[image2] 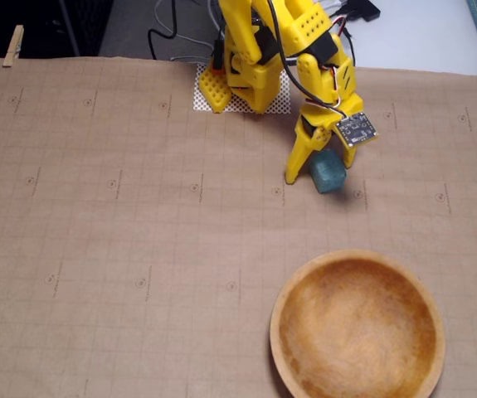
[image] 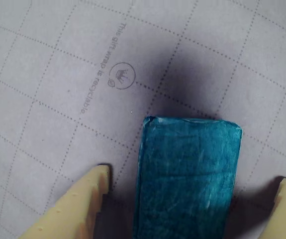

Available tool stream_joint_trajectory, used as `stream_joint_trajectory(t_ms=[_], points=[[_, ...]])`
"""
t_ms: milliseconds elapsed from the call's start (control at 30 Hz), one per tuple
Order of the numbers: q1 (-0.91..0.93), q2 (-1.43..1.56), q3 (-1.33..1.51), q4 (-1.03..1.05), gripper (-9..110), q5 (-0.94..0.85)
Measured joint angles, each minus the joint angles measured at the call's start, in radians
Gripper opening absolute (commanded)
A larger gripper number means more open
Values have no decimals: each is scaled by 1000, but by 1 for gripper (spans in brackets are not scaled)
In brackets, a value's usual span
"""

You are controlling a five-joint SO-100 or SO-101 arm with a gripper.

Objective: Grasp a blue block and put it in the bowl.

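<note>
So the gripper (image: 192,199) is spread wide with the blue block (image: 186,179) sitting right between its two fingers, and in the wrist view there's a clear gap on both sides, so nothing's gripped. In the fixed view the block lies on the gridded paper (image2: 97,249), and the bowl (image2: 357,327) sits apart, nearer the camera.

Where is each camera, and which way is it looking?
Wrist view: rides on the arm, looking down between two pale fingers at the blue block on gridded paper.
Fixed view: sits above the table, looking down on the yellow gripper, block and empty bowl.
Both show the block between the open fingers.
</note>
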Motion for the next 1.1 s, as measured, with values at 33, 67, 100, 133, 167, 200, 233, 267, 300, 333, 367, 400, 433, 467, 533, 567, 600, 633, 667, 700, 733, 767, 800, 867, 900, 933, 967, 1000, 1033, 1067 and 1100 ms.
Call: stream_joint_trajectory(t_ms=[33,67,100,133,167,200,233,267,300,333,367,400,433,467,533,567,600,633,667,700,733,767,800,867,900,933,967,1000,1033,1067,1100], points=[[0,0,0,-2,41,0],[3,-2,0,-11,41,-3],[5,-3,-2,-14,41,-3],[6,-8,-2,-20,40,-2],[6,-9,-2,-20,40,-2],[6,-9,-2,-20,40,-2],[6,-9,-2,-20,40,-2],[6,-9,-2,-20,40,-2],[6,-9,-2,-20,40,-2],[6,-9,-2,-20,40,-2],[6,-9,-2,-20,39,-2],[6,-9,-2,-23,38,-2],[6,-9,-2,-23,37,-2],[8,-9,0,-23,34,-2],[9,-9,0,-23,30,-3],[11,-9,-5,-25,28,-3],[11,-9,-11,-25,26,-3],[11,-9,-14,-26,24,-5],[11,-8,-14,-32,22,-5],[12,-8,-15,-38,20,-5],[12,-8,-15,-43,19,-5],[12,-8,-15,-48,18,-5],[12,-8,-15,-61,17,-5],[11,-8,-17,-66,15,-5],[11,-8,-17,-66,14,-5],[11,-8,-17,-66,13,-5],[11,-8,-17,-66,12,-5],[11,-8,-17,-66,12,-5],[11,-8,-17,-66,10,-5],[11,-8,-17,-66,9,-5],[11,-8,-17,-66,9,-5]])
